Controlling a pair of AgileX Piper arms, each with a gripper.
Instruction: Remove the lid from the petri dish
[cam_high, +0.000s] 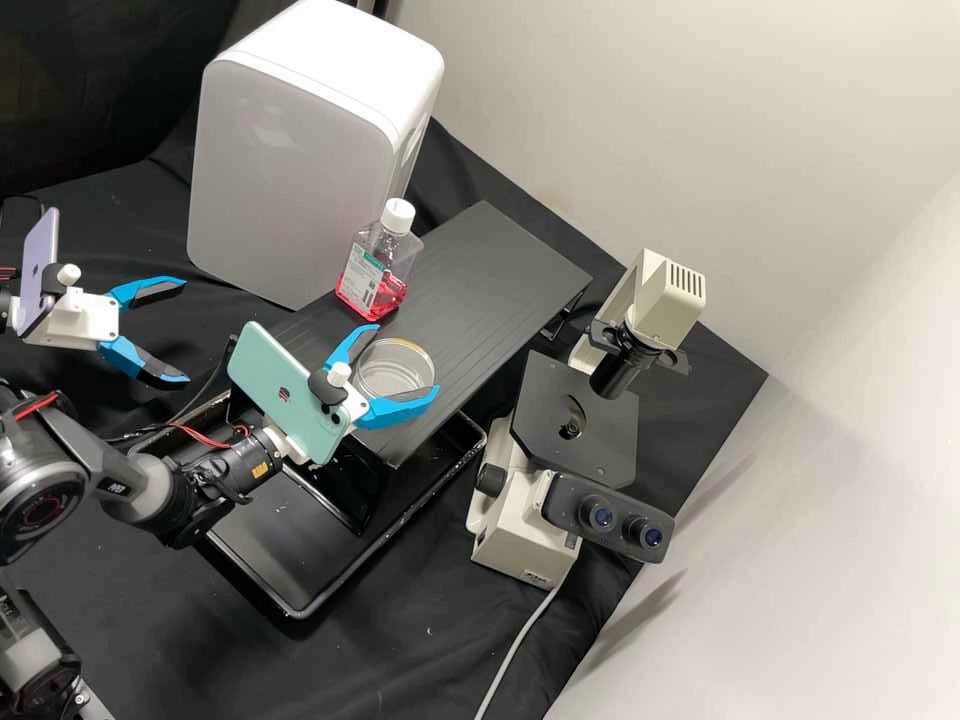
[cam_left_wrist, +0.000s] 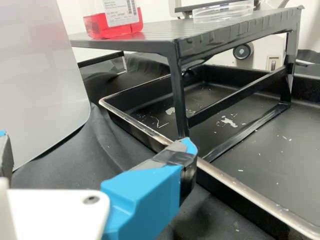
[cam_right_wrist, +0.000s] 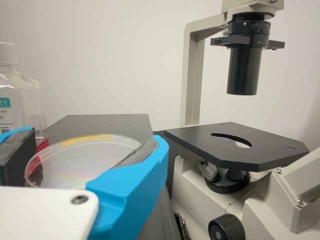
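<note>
My right end effector (cam_high: 402, 362) is at the end of the black rack's (cam_high: 500, 270) top nearest my arms. Its 2 blue fingers (cam_high: 352, 346) are on either side of the petri dish's lid; I cannot tell whether the pads touch its rim. The dish sits flat on the rack's top, its clear lid (cam_right_wrist: 80, 160) lifted off. At the rack's left edge stands a culture flask (cam_high: 375, 262) of red liquid, white cap up. My left end effector (cam_high: 182, 330) hangs off the rack's left side above the cloth-covered tabletop (cam_high: 420, 640), fingers wide apart and holding nothing. The rack stands in a black tray (cam_high: 300, 560). A white box-shaped appliance (cam_high: 300, 140) is behind the rack, and a microscope (cam_high: 585, 440) is just beside its right side.
</note>
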